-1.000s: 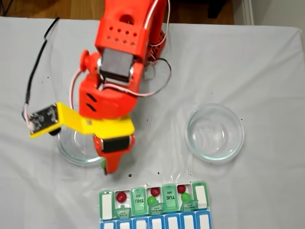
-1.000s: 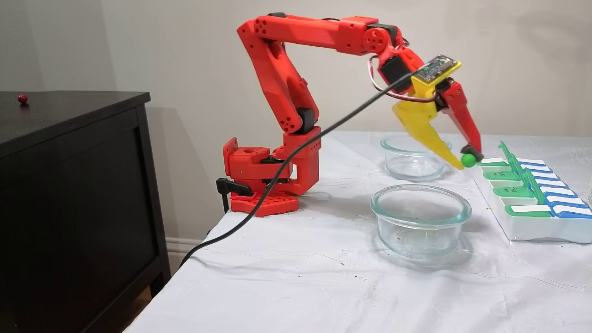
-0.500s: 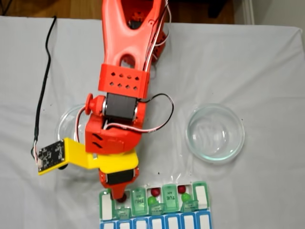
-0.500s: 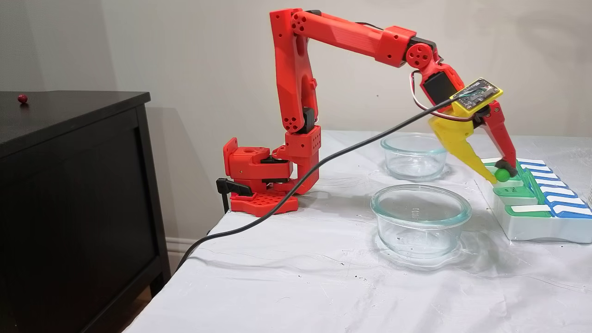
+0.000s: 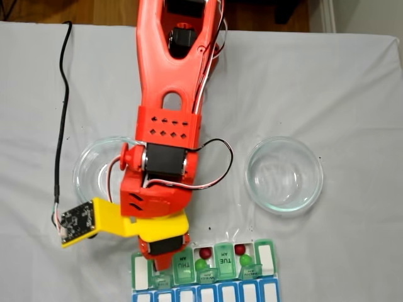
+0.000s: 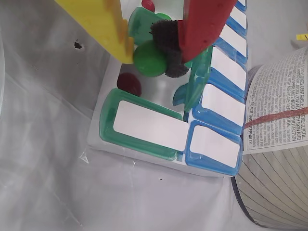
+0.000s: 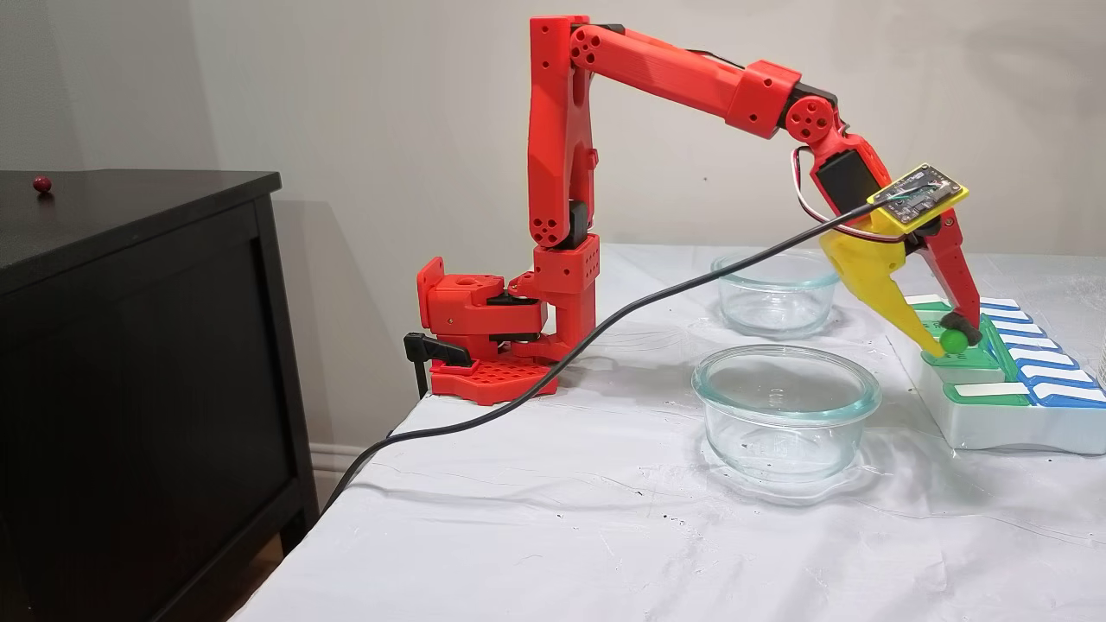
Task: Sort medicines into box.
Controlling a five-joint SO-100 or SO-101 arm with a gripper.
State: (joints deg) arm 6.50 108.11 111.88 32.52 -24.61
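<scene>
The hand point(image 6: 153, 54) is clamped across the middle of a green ball point(image 6: 149, 58), slick, light and likely to roll, just above the box point(image 6: 144, 144) compartment holding a red ball point(image 6: 129, 84).

Red 3D-printed arm point(image 7: 639, 65) on a red base point(image 7: 484, 333); gripper point(image 7: 949, 339) with one yellow finger point(image 7: 877, 289) and one red, black-padded finger point(image 7: 955, 272); yellow-mounted circuit board point(image 7: 918, 193); black cable point(image 7: 605, 324); red-and-white wires point(image 5: 214, 167).

Overhead, side and close wrist views share the pill organizer point(image 6: 144, 127).
</scene>
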